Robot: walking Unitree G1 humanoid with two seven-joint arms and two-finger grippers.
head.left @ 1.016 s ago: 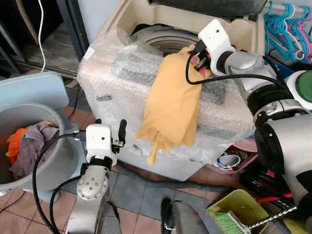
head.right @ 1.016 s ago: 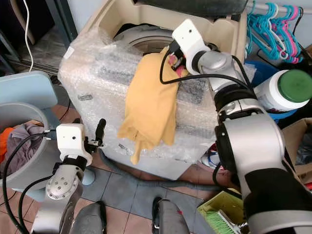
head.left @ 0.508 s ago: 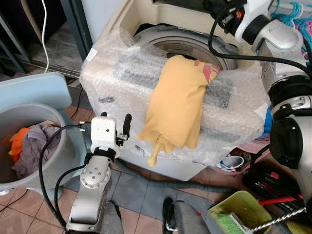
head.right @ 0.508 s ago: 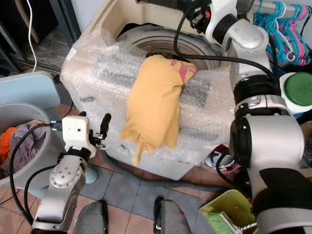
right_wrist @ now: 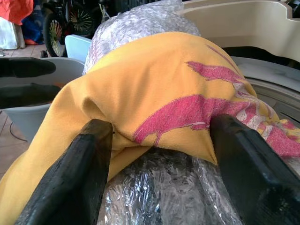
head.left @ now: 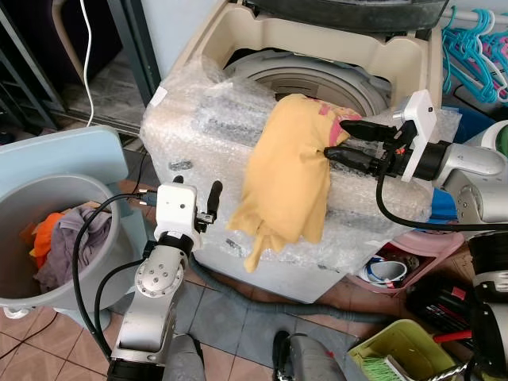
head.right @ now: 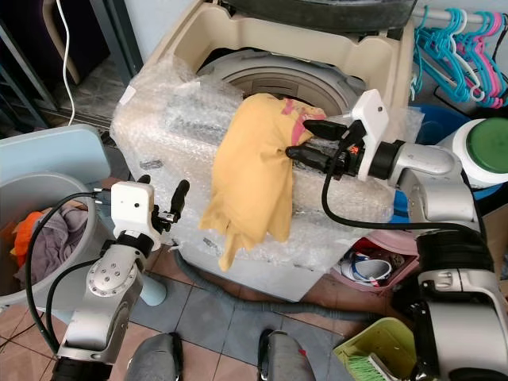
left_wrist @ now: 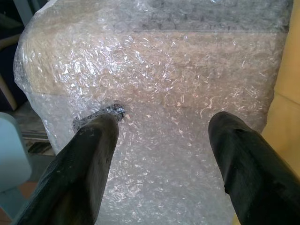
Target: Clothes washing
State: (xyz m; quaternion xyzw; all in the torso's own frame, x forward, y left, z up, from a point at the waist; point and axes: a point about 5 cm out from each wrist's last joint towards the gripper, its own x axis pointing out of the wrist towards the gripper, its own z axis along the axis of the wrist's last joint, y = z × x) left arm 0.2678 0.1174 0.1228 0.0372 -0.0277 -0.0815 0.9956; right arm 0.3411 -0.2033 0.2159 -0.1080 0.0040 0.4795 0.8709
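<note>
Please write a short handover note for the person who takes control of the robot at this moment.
Right gripper: jaws open, tips at the edge of the yellow shirt, not gripping.
Left gripper: jaws open, idle, facing the washer's wrapped front.
The shirt is draped over the front edge of the washing machine, hanging outside the drum. More clothes wait in the grey bucket.
Done: shirt carried to the washer.
Left: grip the shirt, drop it in the drum, load the rest.

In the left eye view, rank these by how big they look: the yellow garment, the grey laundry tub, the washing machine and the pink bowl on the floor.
1. washing machine
2. grey laundry tub, partly cut off by the picture edge
3. yellow garment, looks close to the tub, so their order is unsure
4. pink bowl, partly hidden
</note>
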